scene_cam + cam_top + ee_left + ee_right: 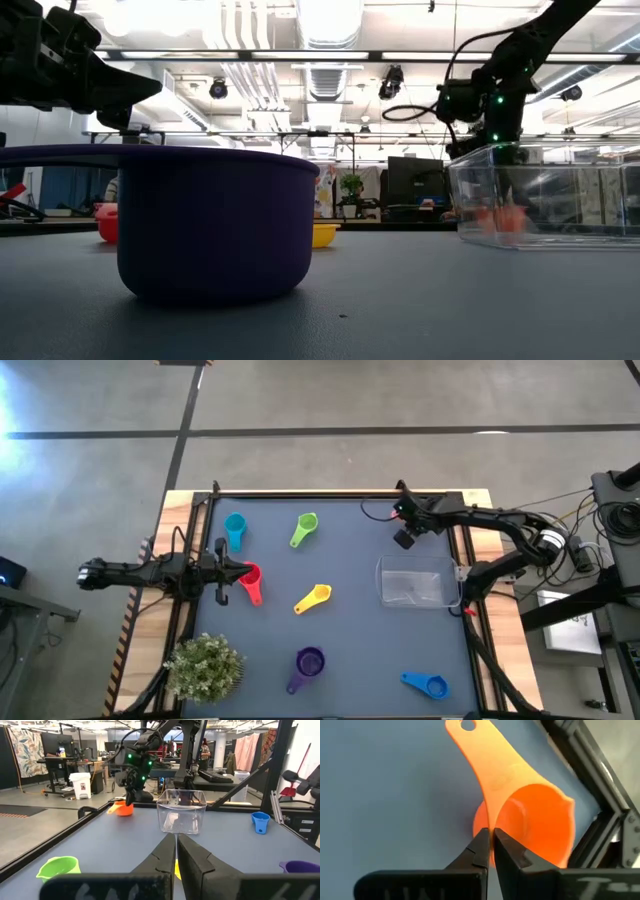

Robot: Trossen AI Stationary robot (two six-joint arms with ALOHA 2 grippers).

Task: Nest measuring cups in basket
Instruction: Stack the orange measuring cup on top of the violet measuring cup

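Observation:
My right gripper (492,845) is at the table's far right, shut on the orange measuring cup (530,820); the gripper (405,530) hides that cup in the high view. The clear basket (415,582) stands on the table just on the near side of that gripper. My left gripper (240,571) hovers shut by the red cup (250,584) on the left and holds nothing. The teal (235,528), green (304,528), yellow (313,598), purple (307,665) and blue (427,683) cups lie apart on the mat. My right gripper pinches the orange cup's bowl wall at the rim (492,822), right where the handle joins it. One finger (512,852) is inside the bowl and the other (477,850) outside. The cup is tilted, its handle (480,750) pointing away from the fingers. Whether it is clear of the table I cannot tell.
A green potted plant (205,668) stands at the near left corner. A raised dark frame (330,495) rims the mat, and its far right corner is close to my right gripper. Open mat lies between the yellow cup and the basket.

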